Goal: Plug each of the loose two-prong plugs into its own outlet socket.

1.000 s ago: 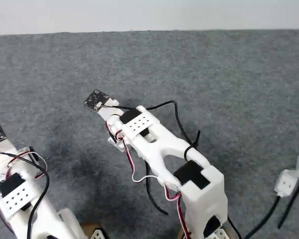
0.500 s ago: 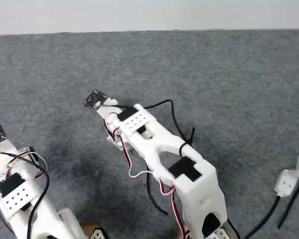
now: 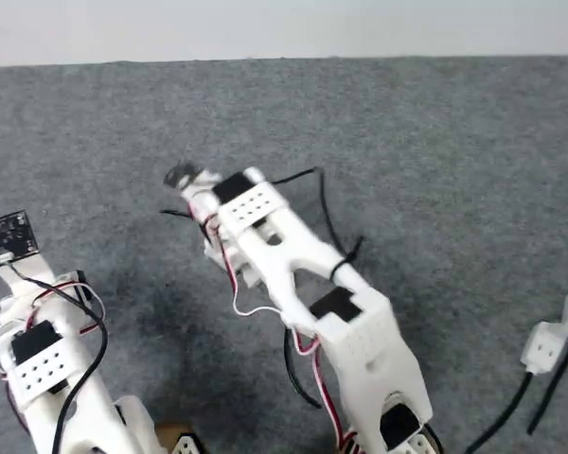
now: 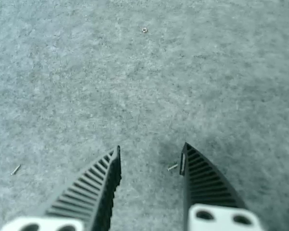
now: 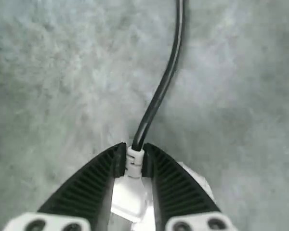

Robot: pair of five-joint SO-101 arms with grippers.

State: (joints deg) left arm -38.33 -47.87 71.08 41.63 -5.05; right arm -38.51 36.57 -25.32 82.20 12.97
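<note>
In the right wrist view my right gripper (image 5: 132,151) is shut on a white two-prong plug (image 5: 130,192). Its black cable (image 5: 164,82) runs away over the grey carpet. From the high view the right arm (image 3: 293,265) stretches across the middle of the carpet, with its gripper hidden under the wrist. The left arm (image 3: 47,369) stands at the near left. My left gripper (image 4: 149,159) is open above bare carpet, nothing between its fingers. Two white blocks (image 3: 547,347) on black cables lie at the right edge; whether they are plugs or sockets I cannot tell.
Grey carpet (image 3: 435,170) covers the table up to a pale wall at the back. Small loose screws (image 4: 144,30) lie on the carpet below the left gripper, one (image 4: 172,167) beside a fingertip. A black cable (image 3: 298,378) trails beside the right arm's base.
The right arm has barely moved, only turning its wrist a little. The left arm has shifted, and its camera board now sits farther right and higher in the high view.
</note>
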